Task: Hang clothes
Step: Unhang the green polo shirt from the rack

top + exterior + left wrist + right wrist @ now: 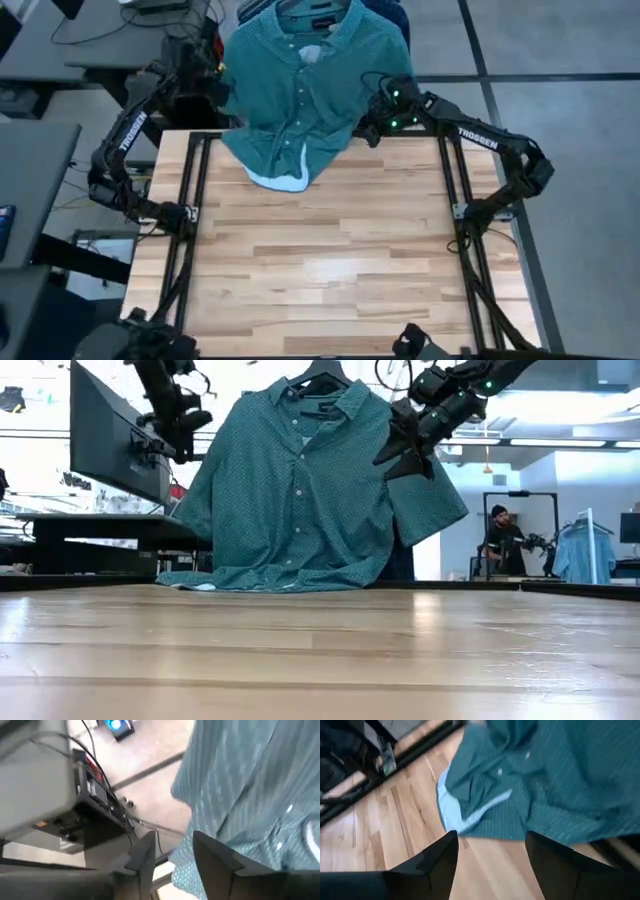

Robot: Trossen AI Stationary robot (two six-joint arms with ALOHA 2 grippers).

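A teal-green button-up shirt (300, 85) hangs on a black hanger (322, 374) beyond the table's far edge. Its hem (262, 578) lies bunched on the table's far edge, with the pale inside showing (462, 815). A dark blue garment (392, 18) hangs behind it. My left gripper (172, 857) is open, up beside the shirt's left side (172, 430), with nothing between its fingers. My right gripper (490, 857) is open beside the shirt's right sleeve (425, 480), above the hem, with the table and the shirt's hem showing between its fingers.
Black frame rails (190, 210) (462, 200) run along the table's left and right sides. The light wooden tabletop (320, 270) stretches from the hem to the near edge. A monitor (110, 440) stands behind the table on the left. A person (497, 535) stands far back in the room.
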